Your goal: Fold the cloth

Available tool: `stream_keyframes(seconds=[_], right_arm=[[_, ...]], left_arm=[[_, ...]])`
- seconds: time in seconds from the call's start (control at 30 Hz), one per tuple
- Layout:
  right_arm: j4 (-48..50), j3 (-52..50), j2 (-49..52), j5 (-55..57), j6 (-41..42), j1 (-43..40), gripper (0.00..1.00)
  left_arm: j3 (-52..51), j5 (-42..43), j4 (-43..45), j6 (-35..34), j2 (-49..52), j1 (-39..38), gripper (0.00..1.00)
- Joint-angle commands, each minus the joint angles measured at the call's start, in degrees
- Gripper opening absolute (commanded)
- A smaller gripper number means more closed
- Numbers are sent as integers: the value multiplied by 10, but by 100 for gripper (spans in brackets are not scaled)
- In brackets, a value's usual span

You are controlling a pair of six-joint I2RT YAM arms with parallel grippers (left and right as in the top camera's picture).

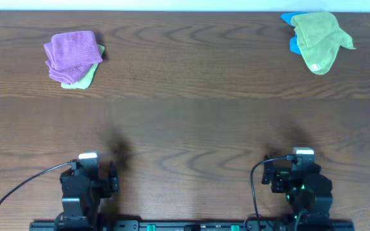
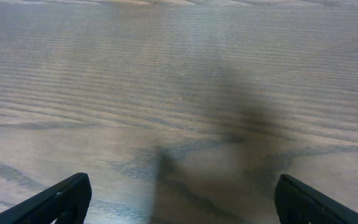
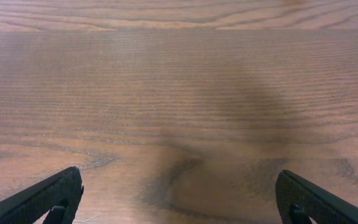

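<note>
Two arms (image 1: 79, 192) low at near table (image 1: 185, 122) edge, left hand (image 2: 182, 199) and right hand (image 3: 179, 196) released, empty.

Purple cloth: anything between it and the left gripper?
Nothing visible: bare table between the open left gripper and the purple cloth. It does sit on a yellow-green cloth, so a deep pinch might catch both.

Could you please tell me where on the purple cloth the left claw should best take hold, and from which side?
Probably its far left corner, pinched from above by the left claw. The purple cloth lies bunched on a green cloth that peeks out at its near and right edges, so the left side seems least likely to catch both.
</note>
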Motion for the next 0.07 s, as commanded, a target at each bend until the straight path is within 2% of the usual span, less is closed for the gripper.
stream_keyframes(seconds=[0.0,0.03], right_arm=[[-3,-8,-7,-7,-7,-3,99],[-3,-7,-7,-7,-7,-3,99]], left_arm=[[-16,-10,-16,-5,-5,1,95],[-16,-10,-16,-5,-5,1,95]])
